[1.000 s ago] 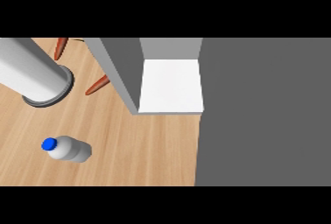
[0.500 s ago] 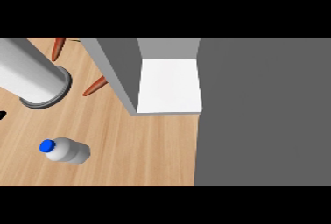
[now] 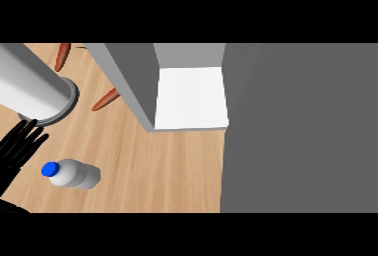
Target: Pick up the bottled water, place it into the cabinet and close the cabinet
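Bottled water [image 3: 71,174] stands upright on the wooden tabletop [image 3: 162,170], blue cap on top, away from the cabinet [image 3: 188,87], which stands well apart beyond it with its white shelf exposed. Just beside the bottle, on the side away from the cabinet, the left robot hand [image 3: 18,147] shows with fingers straight and spread, holding nothing and not touching the bottle. The right robot hand is not in view. A grey cylinder [image 3: 33,90] and orange carrots [image 3: 105,99] sit between bottle and cabinet's far end. Judged from this, the reach is in hand; next the fingers must close round the bottle's body before any lift toward the shelf.
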Available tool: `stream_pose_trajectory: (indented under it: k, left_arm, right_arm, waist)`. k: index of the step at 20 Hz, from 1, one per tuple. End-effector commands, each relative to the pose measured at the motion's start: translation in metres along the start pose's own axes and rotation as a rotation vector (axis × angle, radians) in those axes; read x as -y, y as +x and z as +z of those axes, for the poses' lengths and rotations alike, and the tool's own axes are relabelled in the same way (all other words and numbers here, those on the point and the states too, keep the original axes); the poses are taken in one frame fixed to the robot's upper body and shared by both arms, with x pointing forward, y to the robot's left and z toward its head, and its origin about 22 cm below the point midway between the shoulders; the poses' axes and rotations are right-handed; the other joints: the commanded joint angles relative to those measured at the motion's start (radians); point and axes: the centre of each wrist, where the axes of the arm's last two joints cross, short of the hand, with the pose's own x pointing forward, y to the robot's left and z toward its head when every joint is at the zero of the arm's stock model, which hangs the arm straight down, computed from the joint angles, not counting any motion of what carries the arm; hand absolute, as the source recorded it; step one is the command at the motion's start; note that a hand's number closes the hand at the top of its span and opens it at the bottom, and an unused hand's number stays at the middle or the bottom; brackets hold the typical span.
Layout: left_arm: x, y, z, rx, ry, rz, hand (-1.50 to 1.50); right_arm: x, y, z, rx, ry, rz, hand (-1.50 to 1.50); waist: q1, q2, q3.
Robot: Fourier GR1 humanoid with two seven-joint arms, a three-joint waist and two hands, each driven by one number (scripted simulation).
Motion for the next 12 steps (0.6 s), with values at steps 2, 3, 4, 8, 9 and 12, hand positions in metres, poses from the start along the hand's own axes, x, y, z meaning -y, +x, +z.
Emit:
stream_pose_trajectory:
  k: [2,3,4,8,9,12]
  left_arm:
    - [0.000,-0.047,-0.009,-0.065,-0.004,0.045,-1.50]
    - [-0.006,-0.043,-0.021,-0.063,0.019,0.051,-1.50]
    - [-0.015,-0.050,0.001,-0.064,0.036,0.046,-1.50]
    - [-0.012,-0.077,0.001,-0.085,0.029,0.058,-1.50]
    - [-0.004,-0.079,-0.030,-0.080,0.012,0.059,-1.50]
    - [0.002,-0.092,-0.034,-0.093,-0.053,0.083,-1.50]
  right_arm:
    - [-0.007,0.037,0.007,0.042,0.019,0.030,-1.50]
    - [-0.011,0.047,0.007,0.055,0.008,0.018,-1.50]
    - [-0.007,0.044,0.014,0.041,0.022,0.035,-1.50]
    - [-0.014,0.030,0.021,0.043,0.015,0.019,-1.50]
    - [-0.013,0.041,0.014,0.061,0.017,0.024,-1.50]
    - [-0.004,0.035,0.018,0.043,0.013,0.040,-1.50]
  waist:
    - [0.000,0.001,-0.001]
    - [-0.003,0.002,-0.001]
    - [-0.006,-0.001,-0.001]
    - [-0.013,-0.003,-0.001]
    - [-0.014,0.004,-0.003]
    - [-0.009,0.005,-0.001]
